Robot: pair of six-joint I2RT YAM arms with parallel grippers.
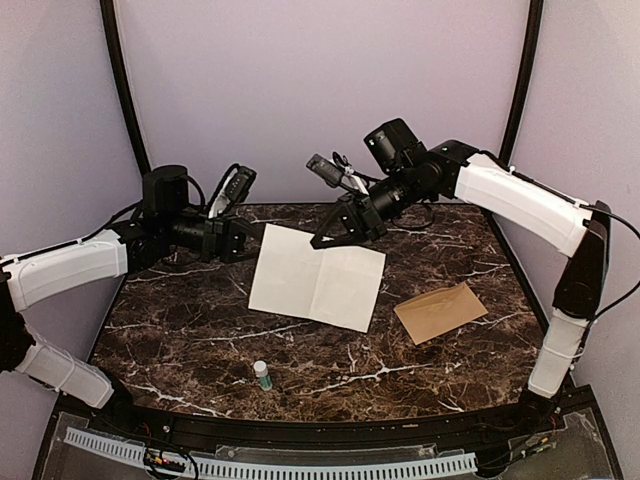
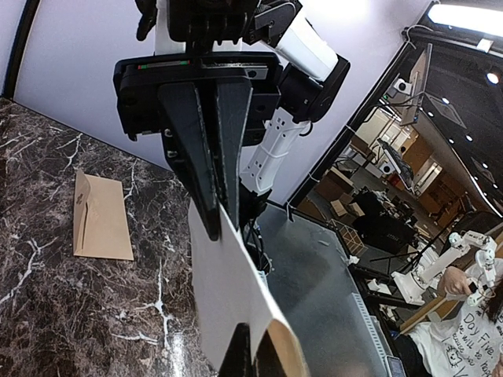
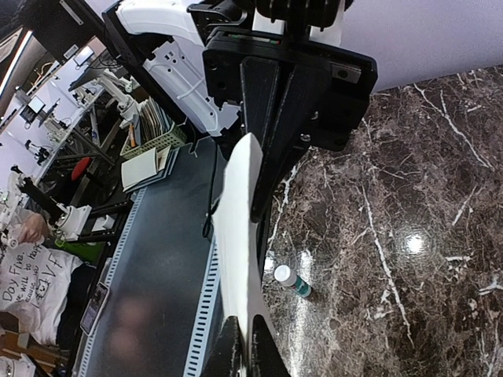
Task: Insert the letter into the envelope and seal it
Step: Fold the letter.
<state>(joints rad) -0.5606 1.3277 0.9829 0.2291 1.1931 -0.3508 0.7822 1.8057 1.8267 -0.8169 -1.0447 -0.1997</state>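
As seen from above, dark veined marble table (image 1: 180, 340) beneath everything. Next in size, cream letter (image 1: 315, 280): creased down the middle, pinched at its far edge from both sides, sloping toward the near side. Cannot tell if resting on the table along the near edge. Then tan envelope (image 1: 440, 312): flat on the table, just right of the letter without touching it, nearer than and right of the right claw (image 1: 352, 222), well apart from the left claw (image 1: 240, 240). Left claw clamped on the letter's far left corner, right claw clamped likewise on the far edge near the crease. Smallest, white-and-green bottle (image 1: 262, 375), upright by the near edge, in front of the letter.
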